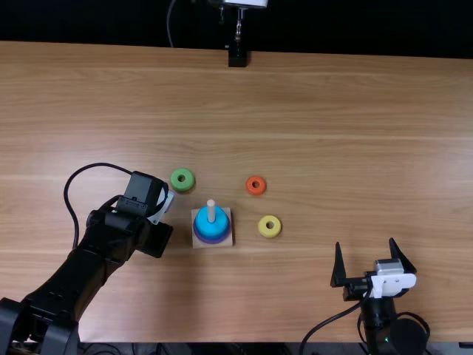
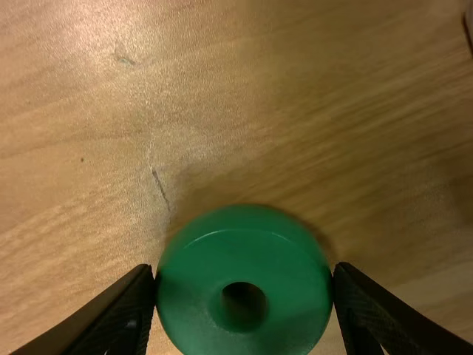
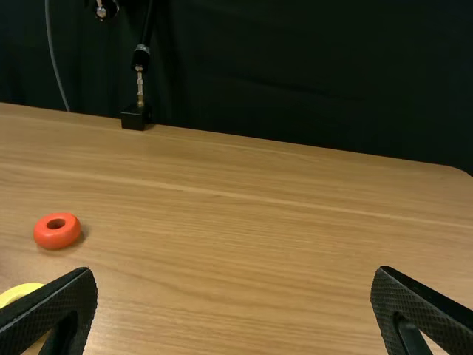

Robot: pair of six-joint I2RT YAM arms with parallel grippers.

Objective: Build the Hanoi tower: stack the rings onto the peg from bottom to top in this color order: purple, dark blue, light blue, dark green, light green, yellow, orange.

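Between the left gripper's point(image 1: 154, 237) fingers, a dark green ring point(image 2: 244, 262)

Both fingers press the ring's sides, one on each, and its hole faces the wrist camera. Whether it touches the wood below, I cannot tell. Just right of that gripper sits the square base point(image 1: 228, 216) with its upright peg point(image 1: 211, 210). A light blue ring point(image 1: 210, 225) is the top one on the peg, over a darker blue-purple band whose layers are hard to separate; the peg's pale tip pokes out above.

Near the base, on its far left side, a light green ring point(image 1: 182, 188) lies flat. Beyond the base and to its right is an orange ring point(image 1: 261, 189), and nearer, just beside the base's right side, a yellow ring point(image 1: 269, 234).

Well apart from these, by the near edge on the right, the right gripper point(image 1: 365, 242) points away from the robot, its fingers spread wide with nothing between them. At the table's point(image 1: 355, 133) far edge stands a black block point(image 1: 237, 58) with a rod.
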